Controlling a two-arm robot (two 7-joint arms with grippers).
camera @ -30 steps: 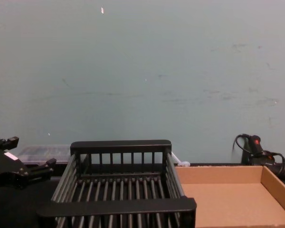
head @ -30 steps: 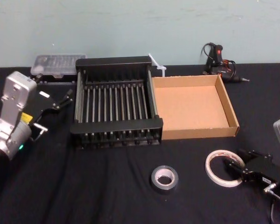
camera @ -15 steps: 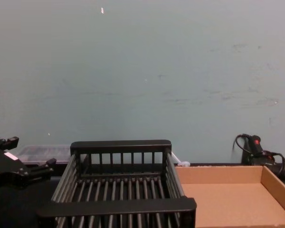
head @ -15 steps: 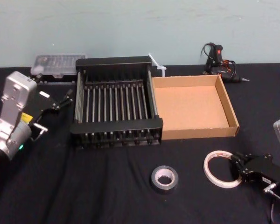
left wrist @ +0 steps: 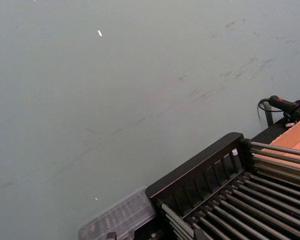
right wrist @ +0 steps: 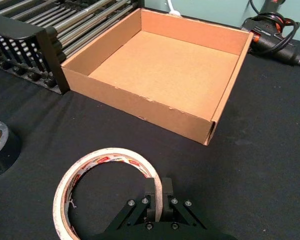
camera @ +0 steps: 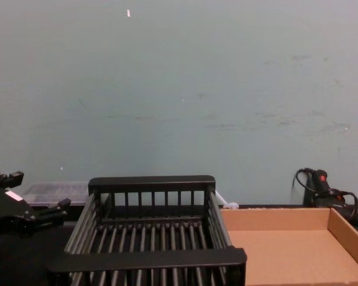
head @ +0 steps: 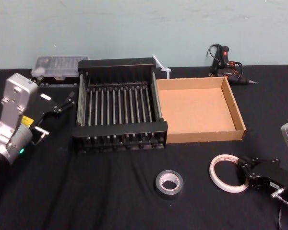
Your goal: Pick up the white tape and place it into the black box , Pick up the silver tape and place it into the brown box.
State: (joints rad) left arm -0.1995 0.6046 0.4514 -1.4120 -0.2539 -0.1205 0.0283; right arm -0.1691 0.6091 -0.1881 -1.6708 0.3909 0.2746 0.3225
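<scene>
Where the white tape (right wrist: pixel 107 186) lies flat on the tabletop (head: pixel 110 191) near the front right, the right gripper (right wrist: pixel 158 191) pinches its rim, one finger inside the ring. Silver tape (head: pixel 169 183) sits well apart, leftward. Black box (head: pixel 119 130) and brown box (head: pixel 201 136) touch, both empty. Left gripper (head: pixel 67 101) beside the black box, apparently spread.

Light: even, diffuse, moderately bright | Shadows: faint, soft | Glare: slight sheen on silver tape (head: pixel 169 183) | Focus: mild softness overall | Edge distortion: negligible
</scene>
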